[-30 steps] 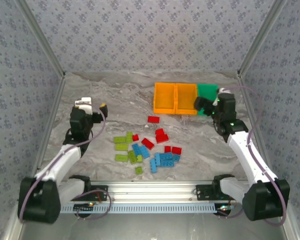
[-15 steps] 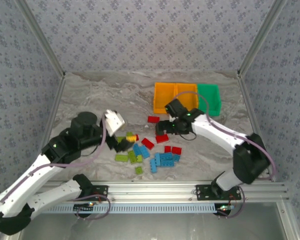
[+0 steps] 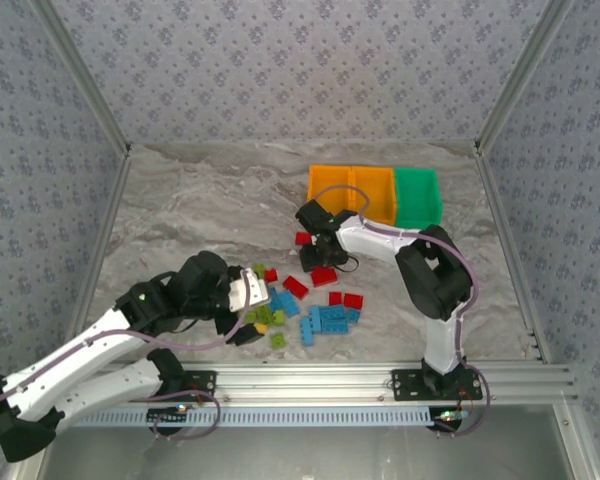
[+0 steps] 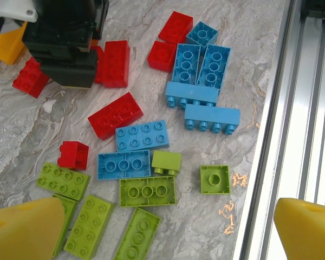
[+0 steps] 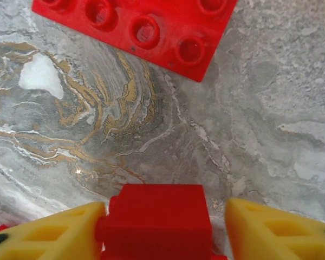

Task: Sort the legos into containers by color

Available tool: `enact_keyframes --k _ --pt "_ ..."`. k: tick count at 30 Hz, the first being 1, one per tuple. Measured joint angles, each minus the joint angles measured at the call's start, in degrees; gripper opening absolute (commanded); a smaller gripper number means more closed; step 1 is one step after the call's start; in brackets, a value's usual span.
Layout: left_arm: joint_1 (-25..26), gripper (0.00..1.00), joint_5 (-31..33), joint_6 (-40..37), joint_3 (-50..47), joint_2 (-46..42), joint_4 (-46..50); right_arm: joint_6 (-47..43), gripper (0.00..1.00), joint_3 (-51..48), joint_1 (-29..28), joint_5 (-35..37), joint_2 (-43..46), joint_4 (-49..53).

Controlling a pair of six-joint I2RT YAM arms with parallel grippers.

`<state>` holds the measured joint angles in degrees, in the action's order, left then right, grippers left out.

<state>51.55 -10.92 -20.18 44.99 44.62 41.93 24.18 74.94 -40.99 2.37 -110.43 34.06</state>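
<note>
Red, light blue and lime green legos lie scattered mid-table [image 3: 302,300]. My left gripper [image 3: 252,322] hovers open over the lime green ones; in the left wrist view its yellow fingertips [image 4: 23,227] stand wide apart above lime green bricks [image 4: 147,191], blue bricks [image 4: 201,81] and red bricks [image 4: 115,114]. My right gripper [image 3: 320,256] is low over the red bricks, also open. A small red brick [image 5: 157,216] sits between its fingers [image 5: 49,233], touching the left one with a gap to the right one. Two orange bins [image 3: 330,196] and a green bin [image 3: 417,197] stand at the back.
A flat red oblong brick [image 5: 135,24] lies just ahead of the right gripper. The aluminium rail [image 4: 309,108] runs along the table's near edge, close to the blue and lime green bricks. The right gripper's black body [image 4: 65,43] rises among the red bricks.
The right arm swung from the green bin down to the red bricks and shifted left. The left arm reached forward from the left side and moved over the lime green bricks.
</note>
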Motion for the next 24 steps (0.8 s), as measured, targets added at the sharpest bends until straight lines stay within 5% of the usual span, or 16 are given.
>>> enact_keyframes --k 5,14,19,24 --pt "0.0 0.99 0.24 -0.24 -0.52 -2.34 -1.27 0.02 0.37 -0.11 -0.2 0.17 0.22 -1.01" --pt "0.0 0.99 2.73 0.68 -0.57 -6.88 -6.1 1.84 0.36 -5.31 1.44 5.66 17.88 -2.19" --pt "-0.07 0.99 2.8 2.1 -0.57 -9.46 -9.49 2.64 0.36 -5.42 13.4 8.37 30.34 -4.46" --pt "-1.05 0.99 2.84 2.75 -0.59 -11.98 -11.47 1.88 0.36 -4.04 28.72 8.52 26.82 -6.49"
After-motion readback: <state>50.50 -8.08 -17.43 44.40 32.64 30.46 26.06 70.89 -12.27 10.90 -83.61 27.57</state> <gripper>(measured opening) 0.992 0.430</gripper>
